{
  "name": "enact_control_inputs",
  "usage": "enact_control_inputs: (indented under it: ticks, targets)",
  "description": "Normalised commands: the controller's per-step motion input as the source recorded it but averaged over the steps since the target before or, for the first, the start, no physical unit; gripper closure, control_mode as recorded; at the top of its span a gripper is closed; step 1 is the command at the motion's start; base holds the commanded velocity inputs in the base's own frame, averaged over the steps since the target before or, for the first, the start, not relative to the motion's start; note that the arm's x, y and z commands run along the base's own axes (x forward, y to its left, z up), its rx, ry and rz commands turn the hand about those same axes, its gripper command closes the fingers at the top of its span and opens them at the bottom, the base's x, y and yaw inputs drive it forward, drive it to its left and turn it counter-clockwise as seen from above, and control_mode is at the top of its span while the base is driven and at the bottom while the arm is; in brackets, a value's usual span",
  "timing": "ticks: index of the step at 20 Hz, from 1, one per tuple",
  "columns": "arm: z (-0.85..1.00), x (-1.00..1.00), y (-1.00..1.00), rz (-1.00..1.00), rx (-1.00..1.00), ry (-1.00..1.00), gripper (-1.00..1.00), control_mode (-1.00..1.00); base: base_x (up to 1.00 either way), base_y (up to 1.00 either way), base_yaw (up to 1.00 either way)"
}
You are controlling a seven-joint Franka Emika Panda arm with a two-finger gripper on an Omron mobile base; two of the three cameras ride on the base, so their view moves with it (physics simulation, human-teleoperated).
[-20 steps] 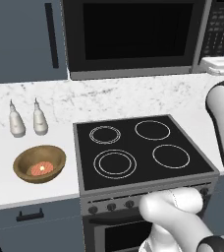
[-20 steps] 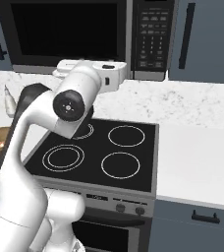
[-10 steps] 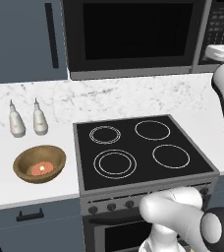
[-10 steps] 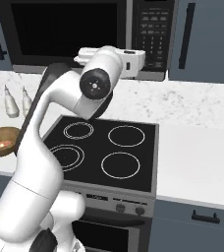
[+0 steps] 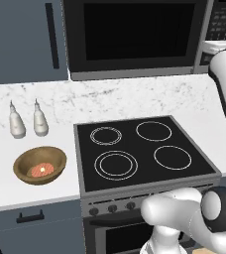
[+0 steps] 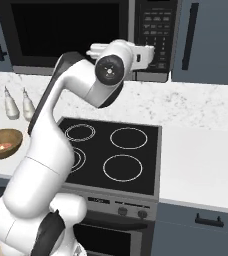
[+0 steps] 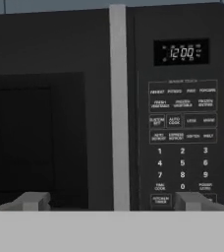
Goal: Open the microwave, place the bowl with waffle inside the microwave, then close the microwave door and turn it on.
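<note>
Since a second ago the arm swung right and up, so the gripper [image 7: 112, 199] now faces the microwave door [image 7: 50, 113] edge, fingers spread wide and empty. Best bet, I'd guess: hook the steel handle strip [image 7: 119, 108] at 12 o'clock and pull straight. One microwave [image 5: 140, 37], one bowl with waffle [image 5: 39, 164] at 9 o'clock on the counter, two white bottles [image 5: 27, 119] behind it.

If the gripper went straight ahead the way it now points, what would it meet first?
Most likely the grey handle strip at the right edge of the microwave door, beside the keypad panel. The open gripper faces it squarely; how far off it is, I cannot tell.
</note>
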Motion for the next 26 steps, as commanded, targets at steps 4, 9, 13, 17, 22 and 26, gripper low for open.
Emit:
enact_control_inputs:
  ticks: [4, 9, 13, 17, 22, 26]
  targets:
    - [0.00, 0.66, 0.00, 0.00, 0.00, 0.05, -1.00, -1.00, 0.00, 0.00, 0.00]
    - [0.00, 0.55, 0.00, 0.00, 0.00, 0.05, -1.00, -1.00, 0.00, 0.00, 0.00]
    - [0.00, 0.38, -0.03, 0.00, 0.00, 0.04, -1.00, -1.00, 0.00, 0.00, 0.00]
    - [0.00, 0.27, -0.03, 0.00, 0.00, 0.03, -1.00, -1.00, 0.00, 0.00, 0.00]
    - [0.00, 0.26, 0.00, 0.00, 0.00, 0.02, -1.00, -1.00, 0.00, 0.00, 0.00]
    - [-0.02, 0.19, 0.00, 0.00, 0.00, 0.00, -1.00, -1.00, 0.00, 0.00, 0.00]
